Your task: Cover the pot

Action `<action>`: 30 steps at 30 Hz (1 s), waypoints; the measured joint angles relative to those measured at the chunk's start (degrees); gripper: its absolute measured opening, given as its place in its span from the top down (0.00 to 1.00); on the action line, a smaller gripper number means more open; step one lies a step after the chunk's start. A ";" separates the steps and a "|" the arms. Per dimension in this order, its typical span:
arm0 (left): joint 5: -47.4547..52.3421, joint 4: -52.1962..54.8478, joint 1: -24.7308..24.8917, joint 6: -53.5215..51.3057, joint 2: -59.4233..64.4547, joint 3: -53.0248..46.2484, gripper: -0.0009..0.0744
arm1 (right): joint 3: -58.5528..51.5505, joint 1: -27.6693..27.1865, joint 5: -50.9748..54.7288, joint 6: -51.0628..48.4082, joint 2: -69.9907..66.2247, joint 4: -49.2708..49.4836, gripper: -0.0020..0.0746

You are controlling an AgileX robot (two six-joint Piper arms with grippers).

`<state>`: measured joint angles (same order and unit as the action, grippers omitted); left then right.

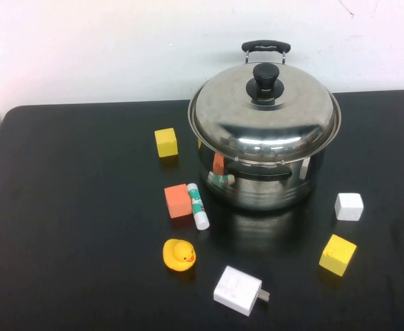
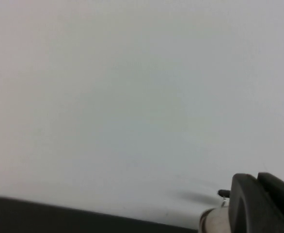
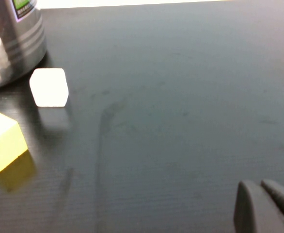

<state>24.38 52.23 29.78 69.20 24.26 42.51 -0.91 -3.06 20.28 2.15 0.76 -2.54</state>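
Observation:
The large steel pot (image 1: 271, 185) stands at the back middle of the black table, with one black handle at the far side (image 1: 265, 47) and one at the near side. The domed steel lid (image 1: 285, 121) with a black knob (image 1: 265, 81) rests on top of it. Neither arm shows in the high view. My left gripper (image 2: 257, 180) is shut and empty, facing the white wall, with a bit of steel rim (image 2: 212, 221) beside it. My right gripper (image 3: 260, 187) is shut and empty, low over the table right of the pot (image 3: 11, 43).
Left of the pot are a yellow cube (image 1: 165, 142), an orange block (image 1: 178, 201), a glue stick (image 1: 198, 206) and a rubber duck (image 1: 178, 254). In front lies a white charger (image 1: 238, 290). Right of it are a white cube (image 1: 349, 206) (image 3: 49, 87) and a yellow cube (image 1: 338, 254) (image 3: 4, 141).

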 joint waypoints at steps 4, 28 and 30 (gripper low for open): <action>-2.78 -1.67 -5.83 5.25 -4.78 -8.09 0.99 | 0.00 0.00 0.00 0.00 0.00 0.00 0.98; -24.38 0.05 -23.34 20.30 -15.55 -31.54 0.99 | 0.00 0.00 0.00 0.00 0.00 0.00 0.98; -24.81 0.03 -23.34 20.06 -15.55 -32.00 0.99 | 0.00 0.00 0.00 0.00 0.00 0.00 0.98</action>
<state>-0.43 52.27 6.44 89.27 8.70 10.50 -0.91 -3.06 20.28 2.15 0.76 -2.54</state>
